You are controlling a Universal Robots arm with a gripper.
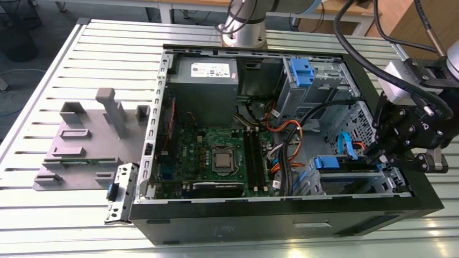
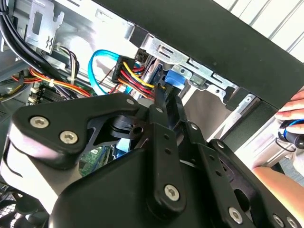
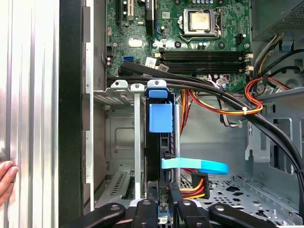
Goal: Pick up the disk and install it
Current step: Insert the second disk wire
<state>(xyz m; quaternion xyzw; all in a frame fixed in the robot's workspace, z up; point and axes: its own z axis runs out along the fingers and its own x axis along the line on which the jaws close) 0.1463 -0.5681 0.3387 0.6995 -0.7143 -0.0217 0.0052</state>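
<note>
From my console I see the tool [image 3: 164, 202] right at the rear end of the disk [image 3: 159, 142], its 2 fingers [image 3: 174, 192] drawn close together on either side of the drive's connector edge; I cannot tell whether they truly clamp it or only touch it. The disk sits edge-up in the drive cage [image 3: 114, 142] at the front corner of the computer case [image 1: 287, 215], on the exterior view's right, and in the exterior view its blue tab [image 1: 326, 162] shows just beside the tool [image 1: 380, 156].

Around it the space is crowded. A flat blue data cable [image 3: 194, 166] crosses just behind the drive, touching or nearly touching the tool's fingers. A bundle of red, yellow and black power wires [image 3: 192, 187] lies right beside them. Thick black cables [image 3: 213, 92] run across the far end of the drive, between it and the motherboard [image 3: 190, 33]. In the second wrist view the same wires [image 2: 135, 78] press close to the fingertip [image 2: 166, 95], beneath the case's black edge [image 2: 213, 42]. A person's hand [image 3: 5, 178] rests on the slatted table [image 3: 28, 95] outside the case wall.

The disk's long axis runs from the tool toward the motherboard, with the blue end tab [image 3: 160, 116] leading and pointing at the board.
</note>
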